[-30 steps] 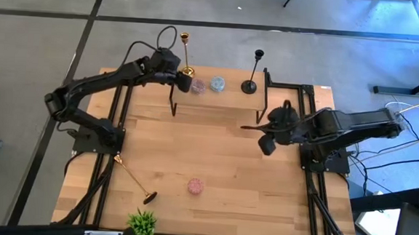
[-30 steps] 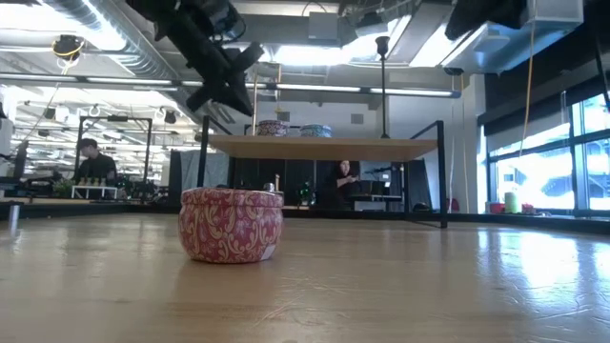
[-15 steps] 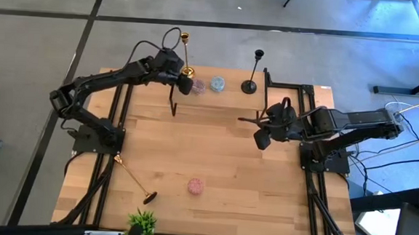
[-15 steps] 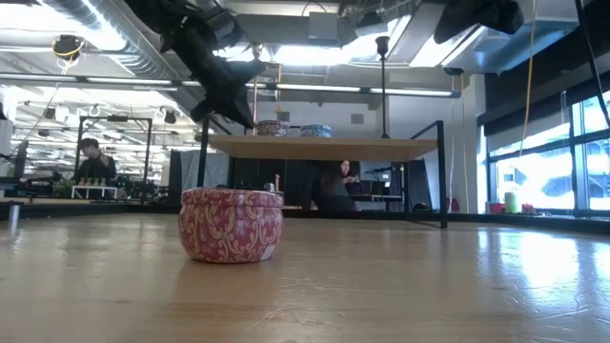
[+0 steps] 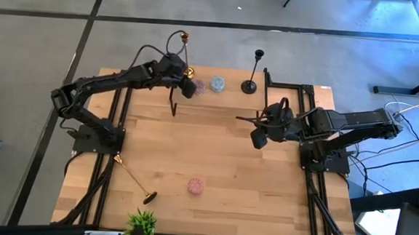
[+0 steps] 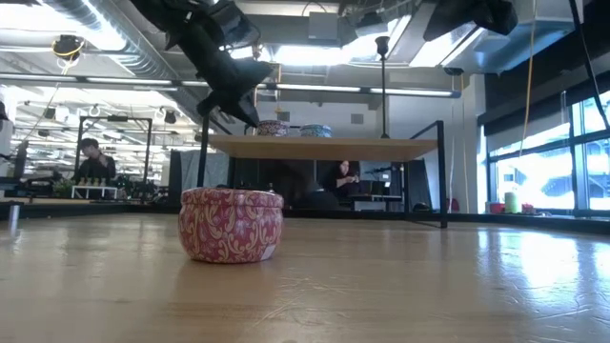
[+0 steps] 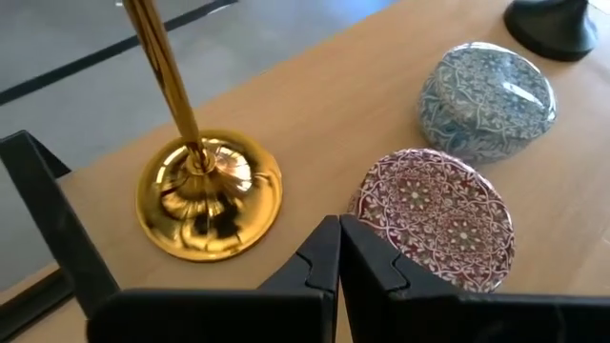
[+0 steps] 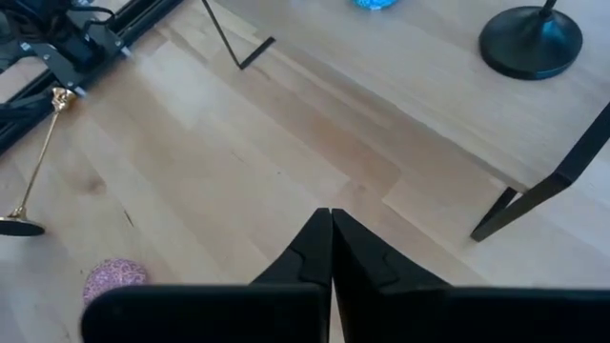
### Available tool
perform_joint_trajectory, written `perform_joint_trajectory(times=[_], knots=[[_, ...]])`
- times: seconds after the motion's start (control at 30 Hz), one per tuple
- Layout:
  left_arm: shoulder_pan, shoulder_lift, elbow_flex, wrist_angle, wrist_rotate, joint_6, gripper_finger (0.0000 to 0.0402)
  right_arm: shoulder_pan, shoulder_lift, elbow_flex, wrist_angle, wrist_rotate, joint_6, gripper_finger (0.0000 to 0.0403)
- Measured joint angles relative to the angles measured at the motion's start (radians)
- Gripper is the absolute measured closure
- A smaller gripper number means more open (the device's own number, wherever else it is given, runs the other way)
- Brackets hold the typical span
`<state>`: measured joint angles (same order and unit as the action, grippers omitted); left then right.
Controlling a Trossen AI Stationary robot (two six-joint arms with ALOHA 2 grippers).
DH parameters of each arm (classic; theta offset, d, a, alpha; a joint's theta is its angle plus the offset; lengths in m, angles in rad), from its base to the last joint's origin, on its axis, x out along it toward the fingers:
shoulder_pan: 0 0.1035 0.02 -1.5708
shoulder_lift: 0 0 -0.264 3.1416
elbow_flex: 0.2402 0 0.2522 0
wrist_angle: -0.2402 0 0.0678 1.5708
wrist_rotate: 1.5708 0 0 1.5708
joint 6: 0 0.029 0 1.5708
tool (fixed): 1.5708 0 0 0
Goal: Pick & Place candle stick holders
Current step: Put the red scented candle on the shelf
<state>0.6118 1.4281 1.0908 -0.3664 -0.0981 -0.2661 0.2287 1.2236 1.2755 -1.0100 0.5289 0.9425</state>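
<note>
A gold candle stick holder (image 5: 186,58) stands by its round base (image 7: 208,195) on the raised wooden shelf (image 5: 229,97) at the far side. A black candle stick holder (image 5: 253,73) stands by its base on the same shelf, farther right. A second gold holder (image 5: 131,177) lies on its side on the table, near left. My left gripper (image 7: 336,229) is shut above the shelf, between the gold base and a red tin (image 7: 438,214), with nothing between its fingers. My right gripper (image 5: 258,137) hangs shut over the table's middle right (image 8: 331,219).
On the shelf a blue tin (image 7: 486,86) sits beside the red one. A pink tin (image 6: 231,224) stands on the table near the front (image 5: 196,186). A small green plant (image 5: 142,224) is at the near edge. Black shelf legs (image 8: 534,195) stand at the shelf's corners.
My left gripper has sunk a little toward the shelf beside the gold holder's base and has rolled about its own axis. My right gripper has rolled and swung slightly toward the table's left. Neither has taken hold of anything.
</note>
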Motion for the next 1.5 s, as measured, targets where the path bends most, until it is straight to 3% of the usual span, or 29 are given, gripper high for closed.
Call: perform_joint_trajectory(times=[0.37,0.63,1.5], knots=[[-0.091,0.000,0.000,0.004,-0.196,-0.006,0.0400,0.004,0.000,0.000,0.006,-0.006,0.000,0.0399],[-0.129,0.000,0.000,0.004,-0.247,-0.006,0.0400,0.010,0.000,0.000,0.009,-0.006,0.004,0.0399],[-0.141,0.000,0.000,0.041,-0.107,0.008,0.0400,0.049,0.000,0.000,0.028,0.028,0.031,0.0399]])
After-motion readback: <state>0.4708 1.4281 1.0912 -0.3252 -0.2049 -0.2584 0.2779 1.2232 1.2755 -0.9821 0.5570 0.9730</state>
